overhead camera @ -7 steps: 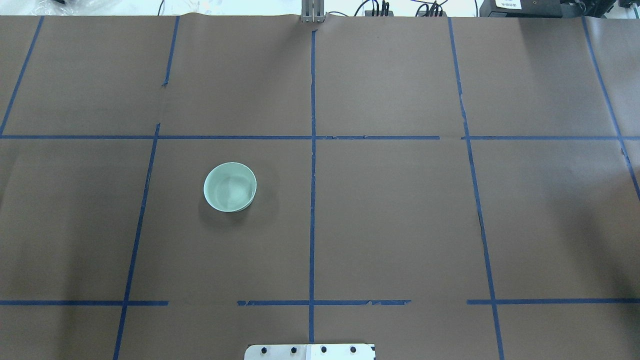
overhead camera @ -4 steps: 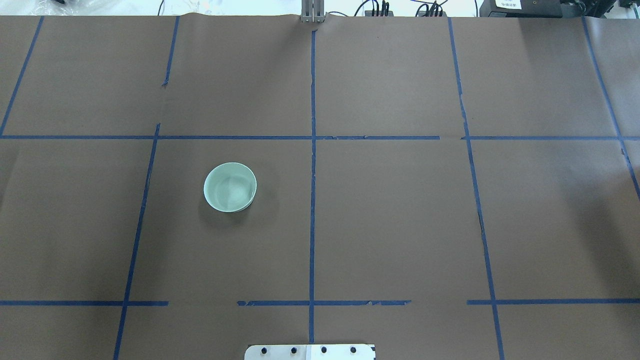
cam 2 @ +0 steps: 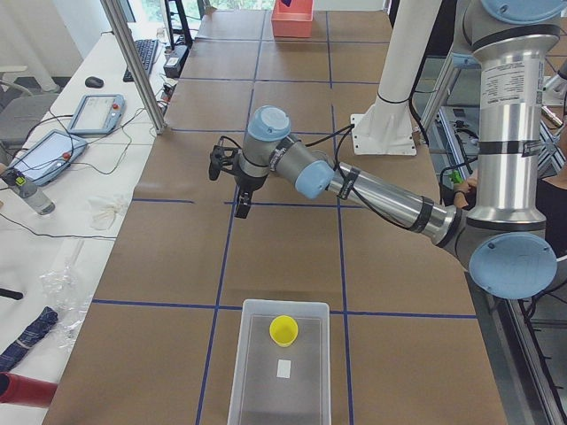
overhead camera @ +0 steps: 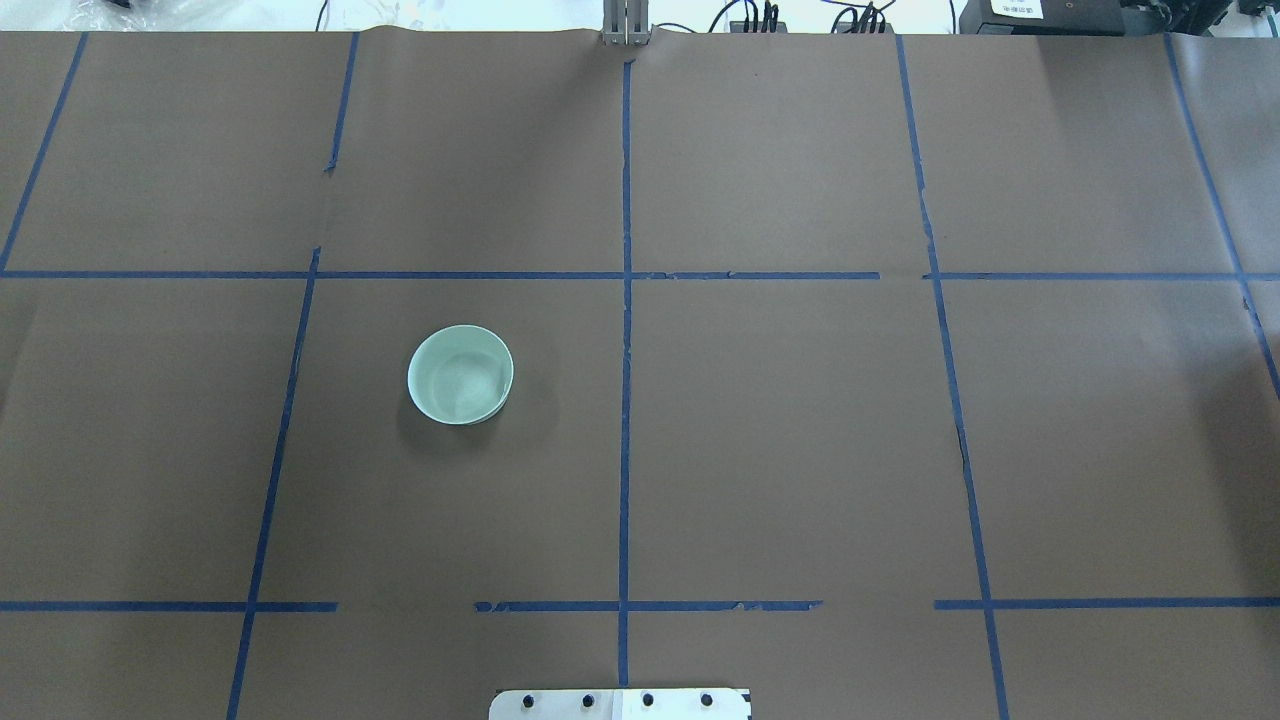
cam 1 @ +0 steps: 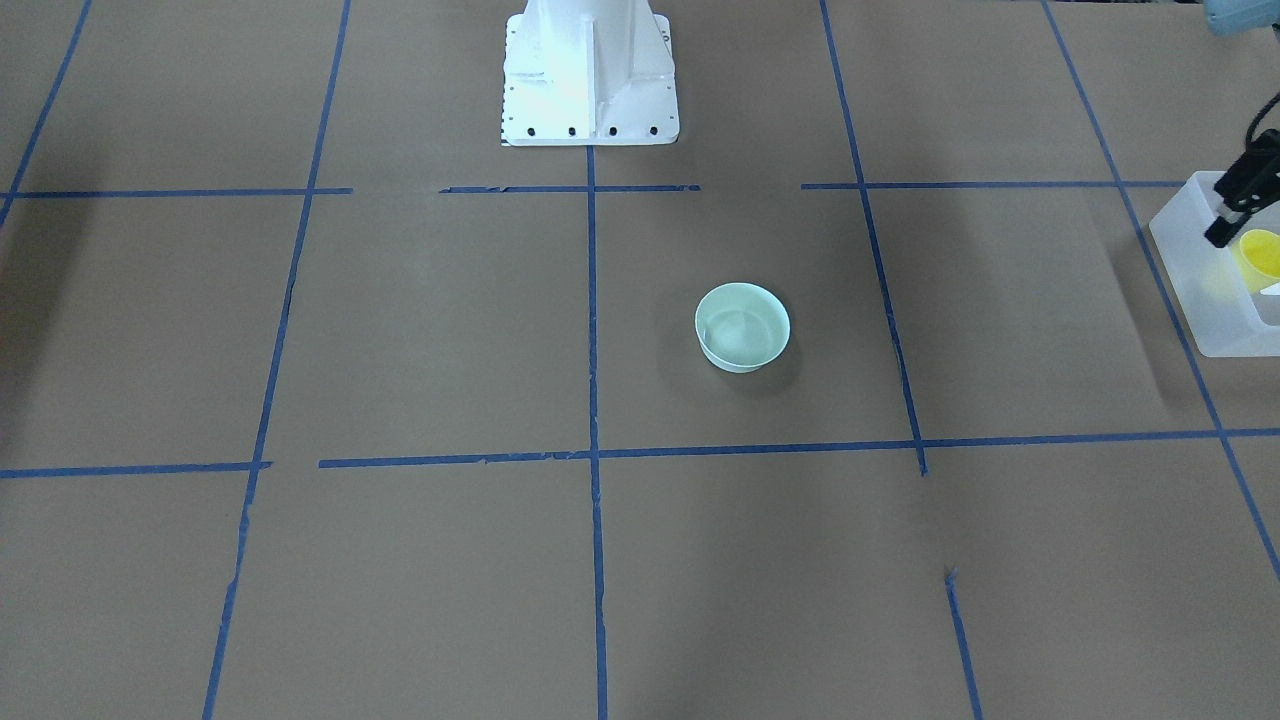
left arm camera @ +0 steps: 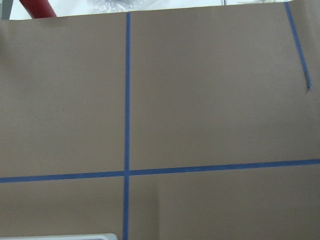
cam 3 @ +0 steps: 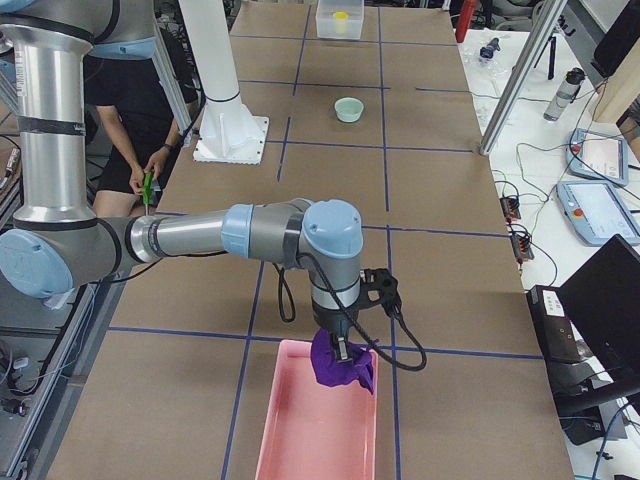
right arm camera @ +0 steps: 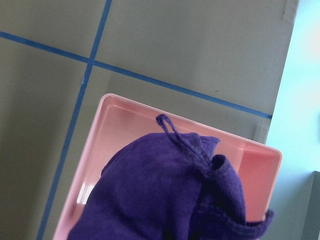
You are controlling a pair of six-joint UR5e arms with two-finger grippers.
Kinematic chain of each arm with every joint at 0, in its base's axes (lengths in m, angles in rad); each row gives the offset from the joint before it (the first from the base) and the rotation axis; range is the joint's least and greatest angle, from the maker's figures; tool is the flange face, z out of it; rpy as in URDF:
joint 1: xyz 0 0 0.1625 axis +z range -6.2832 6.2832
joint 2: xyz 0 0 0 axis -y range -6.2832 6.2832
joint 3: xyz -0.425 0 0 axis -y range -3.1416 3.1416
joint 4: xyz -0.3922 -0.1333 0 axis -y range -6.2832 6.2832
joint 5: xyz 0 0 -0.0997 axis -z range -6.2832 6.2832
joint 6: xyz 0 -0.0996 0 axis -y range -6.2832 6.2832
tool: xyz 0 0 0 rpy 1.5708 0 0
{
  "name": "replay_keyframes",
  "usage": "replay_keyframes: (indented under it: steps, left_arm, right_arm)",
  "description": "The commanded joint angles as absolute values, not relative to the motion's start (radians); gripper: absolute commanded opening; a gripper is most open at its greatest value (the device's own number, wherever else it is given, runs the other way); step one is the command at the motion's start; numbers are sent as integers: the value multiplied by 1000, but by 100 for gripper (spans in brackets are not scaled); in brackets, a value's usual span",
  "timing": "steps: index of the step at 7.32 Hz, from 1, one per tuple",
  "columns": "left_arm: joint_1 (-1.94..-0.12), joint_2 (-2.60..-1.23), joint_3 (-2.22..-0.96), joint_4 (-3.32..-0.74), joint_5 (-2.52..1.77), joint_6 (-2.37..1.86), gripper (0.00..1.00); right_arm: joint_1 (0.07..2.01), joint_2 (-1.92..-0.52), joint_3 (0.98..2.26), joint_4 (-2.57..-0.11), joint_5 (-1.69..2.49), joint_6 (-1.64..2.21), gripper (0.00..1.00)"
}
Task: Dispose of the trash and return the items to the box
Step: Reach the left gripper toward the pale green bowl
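The yellow cup (cam 2: 283, 330) stands inside the translucent box (cam 2: 241, 354) at the table's left end; both also show in the front view, the cup (cam 1: 1262, 255) in the box (cam 1: 1190, 262). My left gripper (cam 2: 232, 190) hangs over the table beyond the box, apart from it; I cannot tell if it is open. My right gripper (cam 3: 345, 348) is over the pink tray (cam 3: 295, 420) with a purple cloth (cam 3: 340, 365) bunched at its tip. In the right wrist view the cloth (right arm camera: 165, 195) hangs above the tray's rim (right arm camera: 190, 125); the fingers are hidden.
A pale green bowl (overhead camera: 460, 374) sits left of the table's middle, also in the front view (cam 1: 742, 327). The white pedestal (cam 1: 590, 70) stands at the robot's side. Blue tape lines cross the brown table cover. Tablets and cables lie past the far edge.
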State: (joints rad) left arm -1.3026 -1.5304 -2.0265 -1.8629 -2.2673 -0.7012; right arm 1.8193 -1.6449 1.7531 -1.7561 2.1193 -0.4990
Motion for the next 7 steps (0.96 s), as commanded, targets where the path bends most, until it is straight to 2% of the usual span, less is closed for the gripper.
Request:
replay_keyframes:
  steps: [1, 2, 3, 5, 7]
  left_arm:
    - [-1223, -1552, -2037, -1868, -2273, -805, 100]
    - [-1182, -1571, -2037, -1870, -2273, -854, 100]
    - [-1116, -1612, -2036, -1870, -2266, -952, 100]
    - [-964, -1699, -2039, -1871, -2235, -1166, 100]
    - [-855, -1752, -2042, -1868, -2152, -1293, 100]
  right_arm:
    - [1821, -1686, 1538, -1457, 2121, -496, 0]
    - [1821, -1681, 1501, -1445, 2126, -495, 13]
    - [1821, -1681, 1503, -1447, 2132, -494, 99]
    - [1821, -1677, 1502, -1456, 2233, -474, 100]
    - [1818, -1672, 1525, -1463, 2327, -282, 100]
